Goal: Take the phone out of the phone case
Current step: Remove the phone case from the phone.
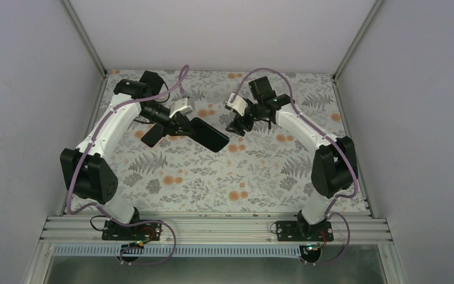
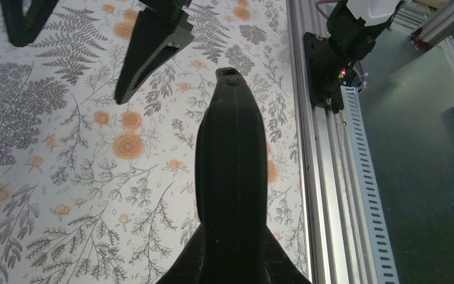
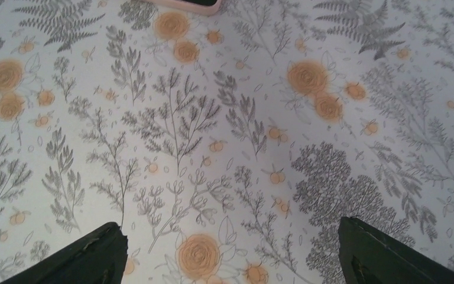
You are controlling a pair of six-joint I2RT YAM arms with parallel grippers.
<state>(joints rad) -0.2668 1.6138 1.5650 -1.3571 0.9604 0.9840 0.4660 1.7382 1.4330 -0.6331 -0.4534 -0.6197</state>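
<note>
Black left gripper (image 1: 181,125) jaws pinch the phone (image 1: 210,135), held edge-on above the floral table (image 1: 260,171) at frame centre. The right gripper (image 1: 234,127), jaws spread wide, hangs near the phone's free end. The cloth runs out to white walls (image 1: 224,32) and the aluminium rail (image 1: 213,228) along the bottom.

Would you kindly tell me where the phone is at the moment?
In the top external view the phone sits just left of centre, gripped by the left gripper, its free end pointing at the open right gripper close beside it.
</note>
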